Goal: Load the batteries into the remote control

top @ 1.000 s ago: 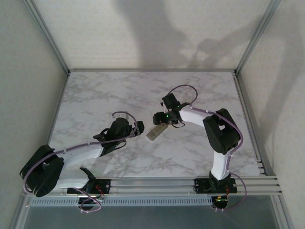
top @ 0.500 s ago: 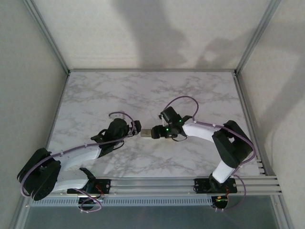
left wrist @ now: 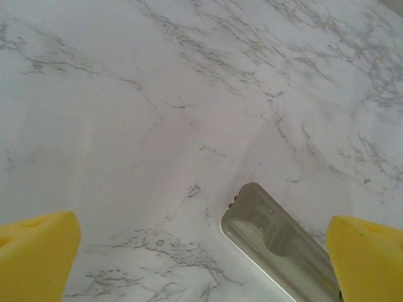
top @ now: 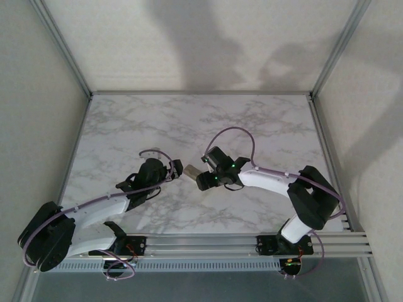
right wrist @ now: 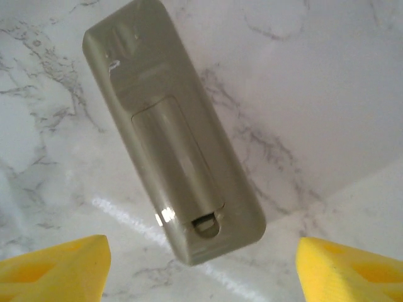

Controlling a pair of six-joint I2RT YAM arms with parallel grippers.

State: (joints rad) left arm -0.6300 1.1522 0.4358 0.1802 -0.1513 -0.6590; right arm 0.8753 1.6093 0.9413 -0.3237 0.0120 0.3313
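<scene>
The remote control [right wrist: 170, 132] lies back side up on the marble table [top: 264, 126], its battery cover closed. My right gripper [right wrist: 201, 267] is open; its yellow fingertips [right wrist: 56, 267] stand wide on either side of the remote's near end and do not touch it. From above, the remote [top: 191, 170] sits between the right gripper [top: 199, 178] and the left gripper [top: 175, 175]. My left gripper [left wrist: 201, 264] is open too, and the remote's other end [left wrist: 277, 245] lies just inside its right fingertip [left wrist: 368, 258]. The batteries are out of view.
Aluminium frame rails [top: 201, 242] run along the near edge, and white walls close in the left, right and back sides. Bare marble stretches behind both grippers.
The right arm moved toward the near edge and slightly up, the remote lying on the table between the two grippers. The left gripper edged slightly to the left.
</scene>
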